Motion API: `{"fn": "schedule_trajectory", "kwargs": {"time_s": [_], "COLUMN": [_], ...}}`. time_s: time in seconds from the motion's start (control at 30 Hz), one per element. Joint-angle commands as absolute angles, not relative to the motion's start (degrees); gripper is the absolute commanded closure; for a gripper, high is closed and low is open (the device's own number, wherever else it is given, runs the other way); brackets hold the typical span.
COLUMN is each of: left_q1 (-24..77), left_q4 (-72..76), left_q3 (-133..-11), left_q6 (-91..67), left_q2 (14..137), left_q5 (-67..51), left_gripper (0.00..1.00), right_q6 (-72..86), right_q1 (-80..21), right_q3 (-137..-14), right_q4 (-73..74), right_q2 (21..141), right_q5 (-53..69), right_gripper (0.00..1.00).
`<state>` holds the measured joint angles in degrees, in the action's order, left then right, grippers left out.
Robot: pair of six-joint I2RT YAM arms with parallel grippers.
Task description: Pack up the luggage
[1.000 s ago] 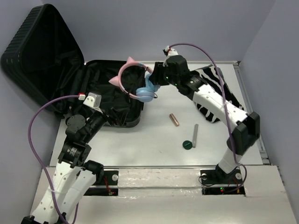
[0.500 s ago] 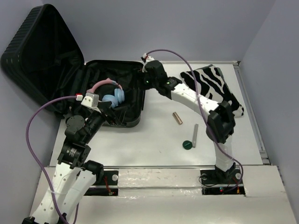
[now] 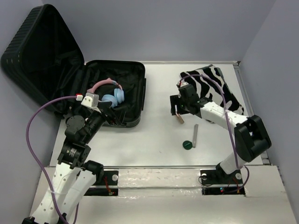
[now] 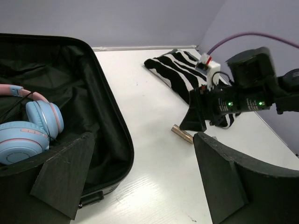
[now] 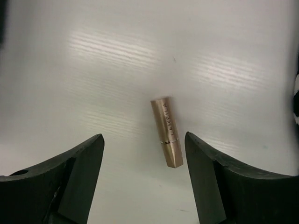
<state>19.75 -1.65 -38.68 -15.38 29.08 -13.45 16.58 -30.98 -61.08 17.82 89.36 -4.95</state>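
The black ribbed luggage (image 3: 37,51) lies open at the table's left, lid propped up. Pink-and-blue cat-ear headphones (image 3: 110,95) lie on its black lining, also in the left wrist view (image 4: 32,128). My right gripper (image 3: 177,109) is open and hovers just above a gold lipstick tube (image 3: 179,119). In the right wrist view the tube (image 5: 167,132) lies on the white table between the open fingers (image 5: 145,149), nearer the right one. My left gripper (image 3: 103,115) is open and empty at the luggage's near rim (image 4: 110,116). Its fingers (image 4: 70,172) straddle that rim.
A zebra-striped cloth (image 3: 212,86) lies at the back right, behind the right arm. A grey stick (image 3: 195,135) and a small dark green disc (image 3: 187,144) lie on the table right of centre, near the lipstick.
The right gripper carried the headphones into the luggage, let them go, then swung back right and down over the lipstick. The left arm has not moved.
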Motion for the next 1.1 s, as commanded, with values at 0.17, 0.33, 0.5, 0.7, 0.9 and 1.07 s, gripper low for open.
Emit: {"fn": "schedule_trajectory", "kwargs": {"time_s": [0.17,0.33,0.5,0.7,0.9,1.07], "left_q1": [19.51,19.51,19.51,19.51,19.51,19.42], "left_q4": [0.09,0.09,0.09,0.44,0.35,0.09], "left_q3": [-39.73,-39.73,-39.73,-39.73,-39.64,-39.64], "left_q6": [-15.38,-15.38,-15.38,-15.56,-15.47,-15.29], "left_q2": [29.27,29.09,29.00,29.18,29.18,29.27], "left_q5": [-14.68,-14.94,-15.38,-15.82,-15.56,-15.29], "left_gripper": [0.01,0.01,0.01,0.01,0.01,0.01], "right_q6": [12.92,13.45,13.71,16.25,24.51,28.91], "right_q1": [-28.65,-28.65,-28.65,-31.90,-34.45,-34.45], "right_q3": [-60.64,-61.96,-62.93,-71.24,-92.77,-112.38], "right_q4": [18.90,18.20,18.46,18.37,14.42,17.65], "right_q2": [97.63,100.81,99.68,94.83,103.25,114.07], "right_q5": [-2.91,-0.97,-1.05,5.27,15.10,13.45], "right_gripper": [0.26,0.61,0.89,0.90,0.93,0.13]}}
